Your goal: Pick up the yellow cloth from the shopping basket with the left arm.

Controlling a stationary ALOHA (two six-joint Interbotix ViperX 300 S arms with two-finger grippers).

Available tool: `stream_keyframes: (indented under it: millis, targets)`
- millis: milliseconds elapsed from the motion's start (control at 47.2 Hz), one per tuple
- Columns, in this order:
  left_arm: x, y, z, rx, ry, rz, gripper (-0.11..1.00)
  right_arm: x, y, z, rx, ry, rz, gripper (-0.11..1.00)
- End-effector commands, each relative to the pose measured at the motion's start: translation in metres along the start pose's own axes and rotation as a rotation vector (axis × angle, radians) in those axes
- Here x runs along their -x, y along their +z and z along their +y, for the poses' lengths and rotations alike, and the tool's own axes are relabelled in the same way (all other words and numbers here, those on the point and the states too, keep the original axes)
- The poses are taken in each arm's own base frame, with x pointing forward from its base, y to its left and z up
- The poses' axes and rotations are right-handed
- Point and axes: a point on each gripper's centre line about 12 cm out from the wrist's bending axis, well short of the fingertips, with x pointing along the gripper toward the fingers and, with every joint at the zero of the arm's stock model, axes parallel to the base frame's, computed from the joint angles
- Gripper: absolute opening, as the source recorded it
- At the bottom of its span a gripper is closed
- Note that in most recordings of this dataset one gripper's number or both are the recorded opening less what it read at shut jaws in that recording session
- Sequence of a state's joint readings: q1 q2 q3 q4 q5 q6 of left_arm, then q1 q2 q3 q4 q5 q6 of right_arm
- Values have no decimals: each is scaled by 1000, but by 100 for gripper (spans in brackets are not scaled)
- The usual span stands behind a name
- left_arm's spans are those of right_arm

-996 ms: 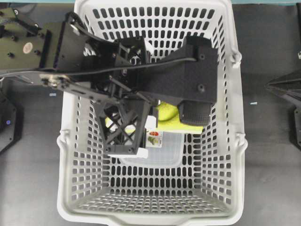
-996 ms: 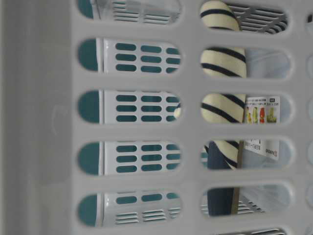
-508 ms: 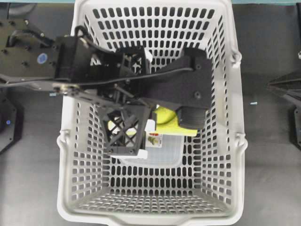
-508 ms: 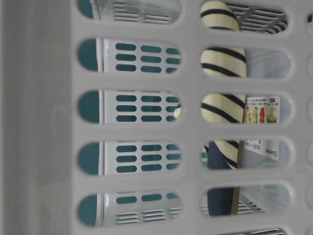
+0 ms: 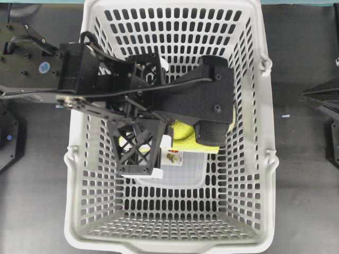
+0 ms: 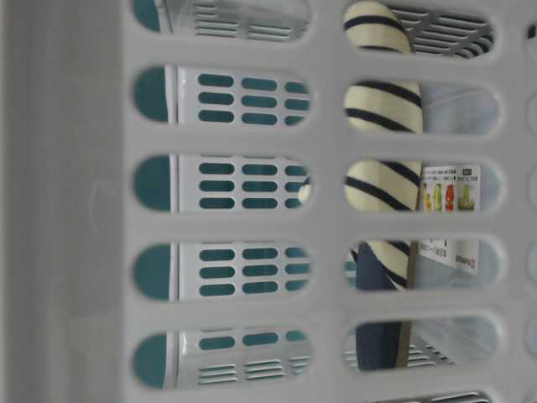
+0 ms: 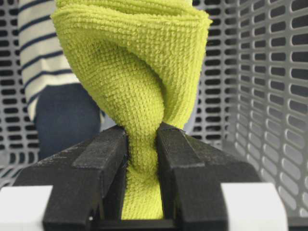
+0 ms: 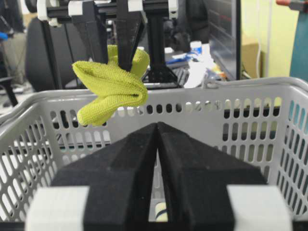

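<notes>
You had the left gripper [image 7: 142, 192] clamped narrowly on a pinched fold of the yellow cloth [image 7: 139, 82], the two black fingers [image 7: 91, 163] squeezing a thin neck of fabric while the rest ballooned out beyond the tips. From your right wrist camera, the cloth [image 8: 113, 86] hung directly below your gripper with its lowest corner about level with the rim of the shopping basket [image 8: 216, 94], so I judged the pick nearly finished but the cloth not yet fully clear.

Several things could have gone wrong from there. The hold was on one bunched fold, not the whole thickness, so a jerk or fast swing could have let the microfibre slide out between the pads and drop back into the basket. The dangling corner could also have snagged a slot or the rim if you had moved sideways before gaining more height, tugging the cloth free. Behind the cloth, past your fingertips, stood the striped slipper [image 7: 41, 53], and below your gripper lay a clear plastic box [image 5: 183, 169] with a label; a dropped cloth might have landed on either and been harder to regrasp.

Your right gripper [image 8: 157, 159] sat fully closed and empty outside the basket, well away from the left gripper, and posed no hazard.
</notes>
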State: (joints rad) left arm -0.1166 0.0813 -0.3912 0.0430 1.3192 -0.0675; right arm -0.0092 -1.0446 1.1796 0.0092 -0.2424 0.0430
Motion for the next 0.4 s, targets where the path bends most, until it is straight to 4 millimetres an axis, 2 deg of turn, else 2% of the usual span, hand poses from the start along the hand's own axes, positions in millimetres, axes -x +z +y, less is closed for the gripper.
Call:
stream_keyframes:
  millis: [0,381]
  targets:
    - [17,2,0,-2,-2,-43,16,-1,3,0,-3,-2,-8,-1]
    - [17,1,2,-1,2,-38,16,-1,4,0,-3,-2,-15,-1]
